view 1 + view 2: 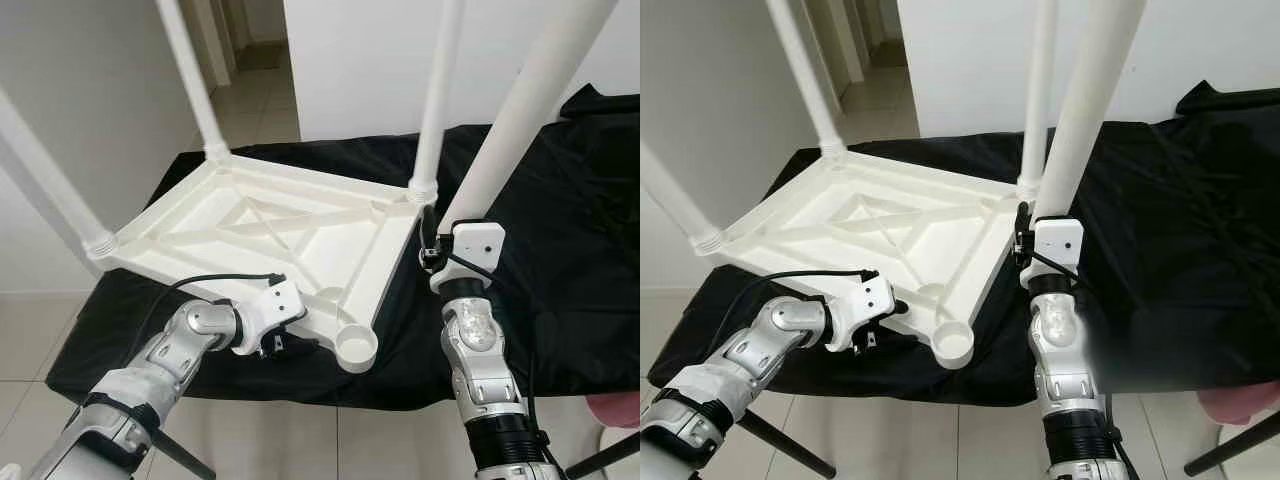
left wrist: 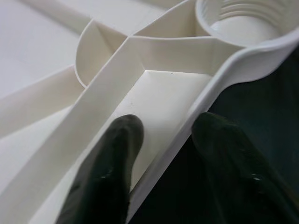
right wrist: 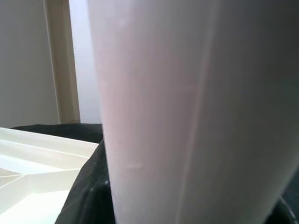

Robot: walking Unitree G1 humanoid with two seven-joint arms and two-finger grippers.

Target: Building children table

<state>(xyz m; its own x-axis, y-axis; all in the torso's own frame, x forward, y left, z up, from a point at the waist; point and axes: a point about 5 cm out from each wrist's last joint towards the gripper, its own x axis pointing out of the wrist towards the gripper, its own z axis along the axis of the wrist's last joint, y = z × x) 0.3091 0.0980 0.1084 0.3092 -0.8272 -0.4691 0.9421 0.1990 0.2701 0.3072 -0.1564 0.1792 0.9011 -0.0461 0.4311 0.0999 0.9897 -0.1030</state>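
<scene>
The white plastic tabletop (image 1: pixel 270 235) lies upside down at centre frame on a black cloth (image 1: pixel 570 250) covering a support; three legs (image 1: pixel 190 75) are already screwed into its corners and rise out of the top of the frame; the near corner socket (image 1: pixel 357 348), lower centre, stands empty.

The left gripper (image 2: pixel 161 154), lower left in the head views, straddles the near rim of the tabletop, one finger inside the rib channel, one outside; fingers apart, not clamped on the rim.

The right gripper (image 1: pixel 432 240), right of centre, holds the fourth leg (image 1: pixel 520 110) near its lower end; its fingers are hidden, so their state cannot be told.

Handling judgement: moulded plastic, light, stiff, smooth and likely slippery; the leg is long, so leverage is high; best gripped low near the threaded end; the tabletop best steadied at the rim beside the socket.
</scene>
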